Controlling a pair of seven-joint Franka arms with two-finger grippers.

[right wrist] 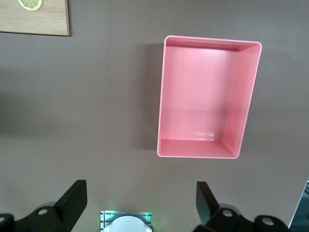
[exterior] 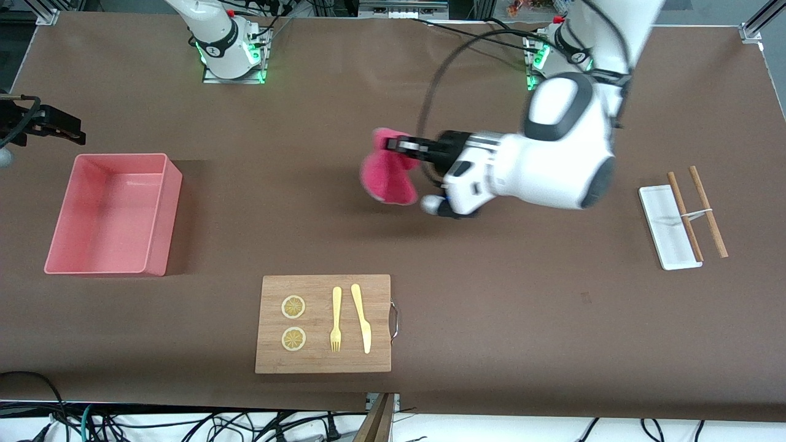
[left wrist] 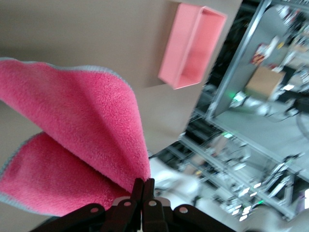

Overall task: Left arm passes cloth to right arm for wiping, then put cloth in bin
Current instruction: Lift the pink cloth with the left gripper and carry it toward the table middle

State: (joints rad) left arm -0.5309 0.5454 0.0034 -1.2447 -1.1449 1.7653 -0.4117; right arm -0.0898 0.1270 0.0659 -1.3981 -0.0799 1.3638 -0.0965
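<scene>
Wooden board (exterior: 323, 323) sits low in frame. Mid-frame, left gripper (exterior: 393, 146) is clamped on the cloth's (exterior: 385, 177) edge, which dangles above the worktop – thin pinch, could slip. Right gripper (exterior: 58, 127), jaws apart, waits upper left above the bin (exterior: 156, 212).

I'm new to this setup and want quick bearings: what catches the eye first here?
The cloth, bright crimson-pink, dangles over the table's middle, pinched in the left end effector. The pink bin sits empty toward the right arm's end, where the right end effector hovers open.
</scene>
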